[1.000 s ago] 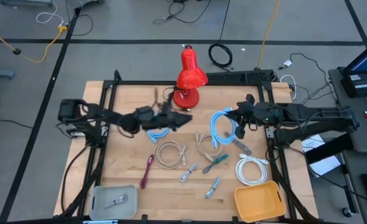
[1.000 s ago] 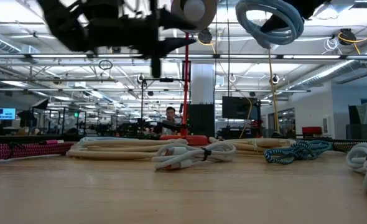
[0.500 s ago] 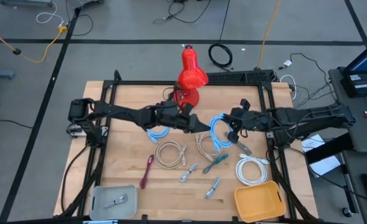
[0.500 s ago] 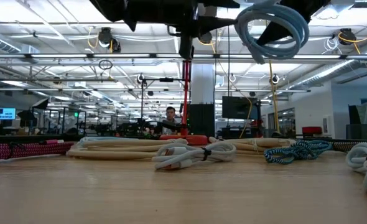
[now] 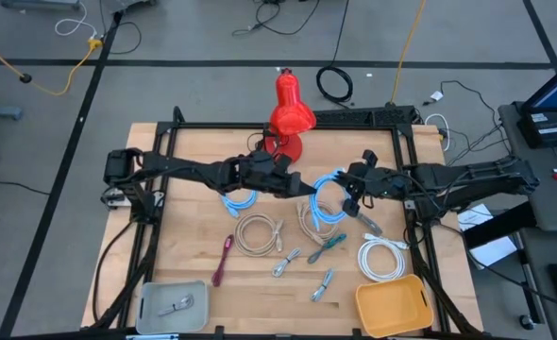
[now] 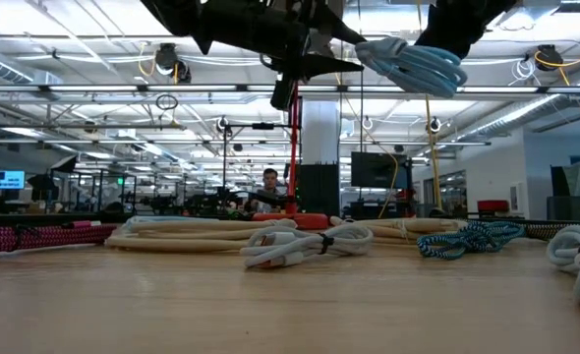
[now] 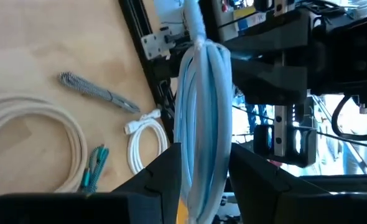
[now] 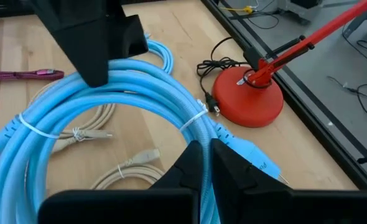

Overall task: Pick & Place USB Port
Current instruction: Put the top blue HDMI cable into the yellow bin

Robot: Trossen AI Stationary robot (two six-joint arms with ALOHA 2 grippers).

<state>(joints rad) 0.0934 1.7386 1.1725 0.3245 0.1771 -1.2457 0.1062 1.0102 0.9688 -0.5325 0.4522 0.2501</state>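
1. The high view looks down at an angle on the whole table (image 5: 194,255).
2. The low view sits at tabletop level, facing the room.
3. Each wrist view looks closely along its own fingers.
4. All four share the light blue cable coil (image 5: 328,200) (image 6: 413,61) (image 7: 202,124) (image 8: 109,93) near the red lamp (image 5: 289,118) (image 8: 249,93).

left gripper (image 5: 293,186), right gripper (image 5: 347,194), fingers meeting mid-table

Blue cable coil (image 6: 413,61) aloft; beige cables (image 6: 270,239) on table (image 6: 270,305).
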